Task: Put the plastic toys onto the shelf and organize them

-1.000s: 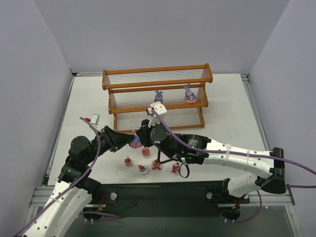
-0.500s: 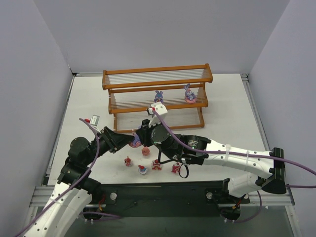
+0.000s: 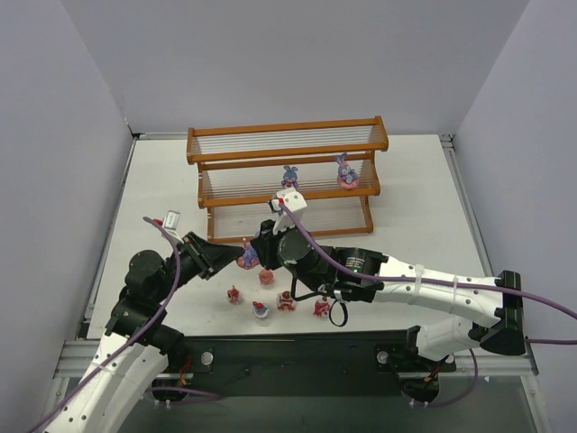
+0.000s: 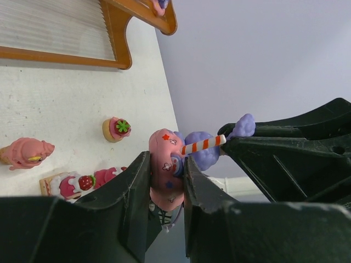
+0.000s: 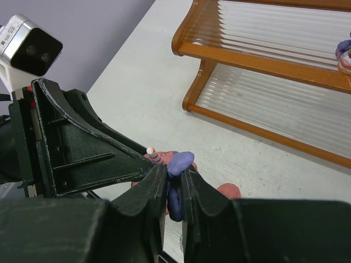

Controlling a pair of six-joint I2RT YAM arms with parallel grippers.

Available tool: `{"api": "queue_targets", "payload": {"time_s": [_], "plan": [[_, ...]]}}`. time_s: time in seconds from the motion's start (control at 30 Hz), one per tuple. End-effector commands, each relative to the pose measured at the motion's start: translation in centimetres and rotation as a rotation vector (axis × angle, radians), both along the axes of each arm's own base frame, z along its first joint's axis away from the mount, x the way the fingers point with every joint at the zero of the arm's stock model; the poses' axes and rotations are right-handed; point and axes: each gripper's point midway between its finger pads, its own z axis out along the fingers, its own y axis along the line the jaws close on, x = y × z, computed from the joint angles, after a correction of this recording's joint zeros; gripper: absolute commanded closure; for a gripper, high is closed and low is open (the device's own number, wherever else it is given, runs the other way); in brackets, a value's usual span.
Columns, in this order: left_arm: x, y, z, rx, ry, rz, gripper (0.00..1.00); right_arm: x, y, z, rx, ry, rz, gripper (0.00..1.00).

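Jointly, the left gripper (image 4: 165,172) and right gripper (image 5: 173,178) pinch one purple bunny (image 4: 198,156) over the counter (image 3: 410,212), in front of the shelf (image 3: 287,149).
The left gripper clamps its pink base; the right gripper is closed narrowly on its purple body. Two more bunnies (image 3: 289,175) stand on the shelf's middle tier, while several small cakes (image 3: 261,310) lie on the counter nearby.

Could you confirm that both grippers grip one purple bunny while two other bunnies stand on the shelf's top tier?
No: the two other bunnies stand on the middle tier of the shelf, not its top, as the top external view shows. The left gripper and right gripper do grip one purple bunny.
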Motion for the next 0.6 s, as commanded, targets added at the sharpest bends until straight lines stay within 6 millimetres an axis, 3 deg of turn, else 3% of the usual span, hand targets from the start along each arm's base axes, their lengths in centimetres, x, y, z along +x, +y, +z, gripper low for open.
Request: {"api": "queue_targets", "payload": {"time_s": [0.0,0.03,0.07,0.2,0.47,0.57], "plan": [[-1.5,-0.6,2.8,-0.009,-0.074,-0.079,1.0,-0.5,0.4,3.5,0.117,-0.034,0.029,0.8],[-1.5,-0.6,2.8,-0.009,-0.071,-0.077,1.0,-0.5,0.5,3.5,0.116,-0.032,0.035,0.74],[-1.6,-0.5,3.2,-0.01,-0.078,-0.076,1.0,-0.6,0.5,3.4,0.113,-0.033,0.041,0.61],[-1.6,-0.5,3.4,0.004,-0.057,-0.075,1.0,-0.9,0.1,3.5,0.127,-0.047,0.061,0.39],[-1.9,-1.1,3.4,-0.019,-0.002,-0.115,1.0,-2.3,-0.7,4.0,0.112,-0.113,0.174,0.27],[-2.3,-1.7,3.8,-0.046,0.019,-0.167,1.0,-5.3,-0.5,5.3,0.149,-0.18,0.376,0.24]]}}
